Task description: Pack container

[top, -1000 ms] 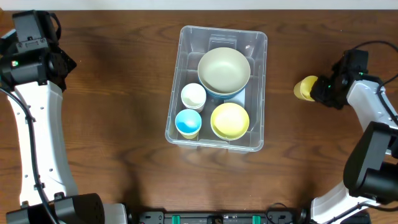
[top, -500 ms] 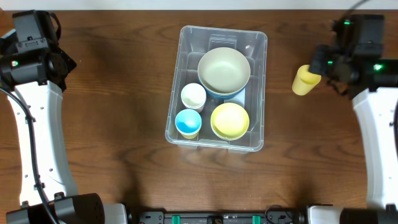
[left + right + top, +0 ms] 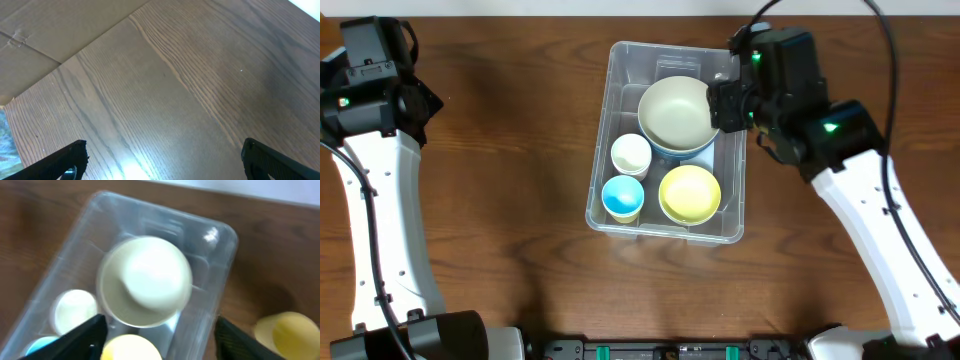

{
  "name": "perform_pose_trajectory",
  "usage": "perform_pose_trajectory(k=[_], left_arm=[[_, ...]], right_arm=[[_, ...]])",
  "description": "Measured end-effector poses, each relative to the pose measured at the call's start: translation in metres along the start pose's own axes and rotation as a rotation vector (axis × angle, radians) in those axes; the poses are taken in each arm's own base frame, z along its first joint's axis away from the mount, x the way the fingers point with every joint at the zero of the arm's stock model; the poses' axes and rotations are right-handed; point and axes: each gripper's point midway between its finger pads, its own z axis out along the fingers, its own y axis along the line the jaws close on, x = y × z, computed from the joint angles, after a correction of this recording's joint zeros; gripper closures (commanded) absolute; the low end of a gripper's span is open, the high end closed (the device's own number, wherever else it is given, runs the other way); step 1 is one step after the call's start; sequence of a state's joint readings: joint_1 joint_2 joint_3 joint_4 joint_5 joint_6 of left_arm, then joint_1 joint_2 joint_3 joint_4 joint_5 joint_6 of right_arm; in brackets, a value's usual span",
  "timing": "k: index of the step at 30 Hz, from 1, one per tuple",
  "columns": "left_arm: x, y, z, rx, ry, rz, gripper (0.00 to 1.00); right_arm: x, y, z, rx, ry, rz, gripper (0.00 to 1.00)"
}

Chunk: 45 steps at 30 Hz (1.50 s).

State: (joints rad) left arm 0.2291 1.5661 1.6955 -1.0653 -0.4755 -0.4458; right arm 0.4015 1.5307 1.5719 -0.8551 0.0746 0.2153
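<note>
**Scene Status: Container and Both Grippers**

**Overhead view.** The container [image 3: 734, 226] is located at the centre of the table [image 3: 500, 150], with its long side running away from the robot. Five items are seen inside it. A pale green bowl [image 3: 680, 110] is nested in a blue bowl [image 3: 692, 153] at the far end. A white cup [image 3: 631, 154] and a blue cup [image 3: 623, 196] are set along the left wall. A yellow bowl [image 3: 690, 193] is placed in the near right corner. The right arm [image 3: 850, 170] is positioned over the far part of the container's right wall. The left arm [image 3: 380, 200] is held at the table's left side, well apart from the container.

**Left wrist view.** The left gripper [image 3: 164, 150] is shown with its jaws spread wide. Only bare wood grain is seen between them, and nothing is gripped.

**Right wrist view.** The picture is blurred. The right gripper [image 3: 160, 325] is shown with its jaws wide apart and nothing is gripped. The container and the pale green bowl are seen below and between them. A yellow cup [image 3: 286, 330] is seen outside the container's wall, beyond the right finger. Whether it stands or lies cannot be told.
</note>
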Motion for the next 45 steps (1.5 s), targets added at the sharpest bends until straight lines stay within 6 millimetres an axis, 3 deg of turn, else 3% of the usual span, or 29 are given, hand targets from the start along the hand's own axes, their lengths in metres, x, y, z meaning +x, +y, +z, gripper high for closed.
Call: perform_pose_trajectory(k=[5, 14, 18, 24, 28, 32, 34, 36, 39, 45], left_arm=[[0.000, 0.000, 0.000, 0.000, 0.000, 0.000, 0.02], [0.000, 0.000, 0.000, 0.000, 0.000, 0.000, 0.02], [0.000, 0.000, 0.000, 0.000, 0.000, 0.001, 0.02], [0.000, 0.000, 0.000, 0.000, 0.000, 0.000, 0.02], [0.000, 0.000, 0.000, 0.000, 0.001, 0.001, 0.02], [0.000, 0.000, 0.000, 0.000, 0.000, 0.001, 0.02], [0.000, 0.000, 0.000, 0.000, 0.000, 0.001, 0.02], [0.000, 0.000, 0.000, 0.000, 0.000, 0.000, 0.02], [0.000, 0.000, 0.000, 0.000, 0.000, 0.000, 0.02], [0.000, 0.000, 0.000, 0.000, 0.000, 0.000, 0.02]], right_arm=[[0.015, -0.058, 0.006, 0.211, 0.065, 0.131, 0.11], [0.032, -0.212, -0.012, 0.405, 0.057, 0.536, 0.07], [0.047, -0.247, 0.004, 0.396, 0.084, 0.614, 0.07], [0.080, -0.253, 0.065, 0.284, 0.220, 0.611, 0.09], [0.098, -0.250, 0.100, 0.231, 0.290, 0.606, 0.16], [0.120, -0.248, 0.127, 0.204, 0.364, 0.607, 0.34], [0.131, -0.248, 0.138, 0.198, 0.399, 0.613, 0.51], [0.141, -0.248, 0.147, 0.192, 0.431, 0.617, 0.75], [0.151, -0.247, 0.153, 0.187, 0.459, 0.623, 0.93], [0.156, -0.242, 0.144, 0.188, 0.495, 0.633, 0.98]])
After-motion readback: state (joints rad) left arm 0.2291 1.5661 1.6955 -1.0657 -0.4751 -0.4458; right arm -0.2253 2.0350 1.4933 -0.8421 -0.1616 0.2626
